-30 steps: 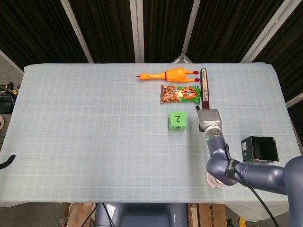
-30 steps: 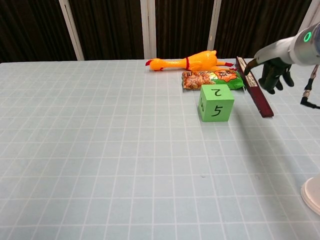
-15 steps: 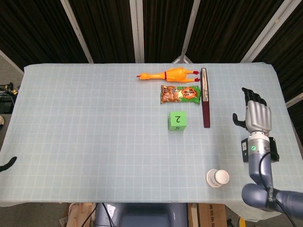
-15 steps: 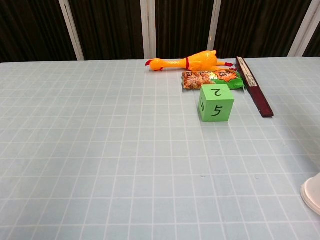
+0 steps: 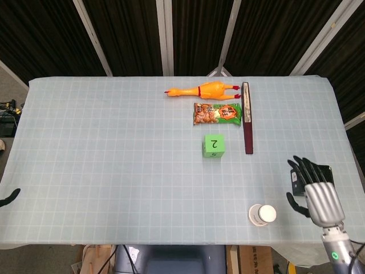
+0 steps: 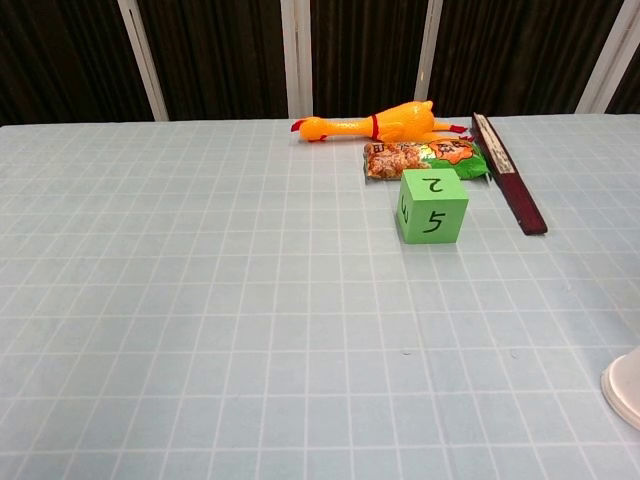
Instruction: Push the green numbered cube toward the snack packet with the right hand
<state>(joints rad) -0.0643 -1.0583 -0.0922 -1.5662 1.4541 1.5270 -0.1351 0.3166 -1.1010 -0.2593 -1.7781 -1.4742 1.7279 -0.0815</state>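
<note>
Right hand (image 5: pixel 319 191), fingers spread and empty, sits well apart from the green numbered cube (image 5: pixel 213 145), which lies far-left of it, snack packet (image 5: pixel 217 113) just beyond.

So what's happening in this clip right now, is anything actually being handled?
Nothing is being handled. The right hand is open near the table's right edge, by a black box and a white cup, far from the green numbered cube. The cube sits just short of the snack packet, apart from it, with a rubber chicken beyond and a dark flat bar alongside. Only a dark sliver of the left hand shows at the frame's left edge.
</note>
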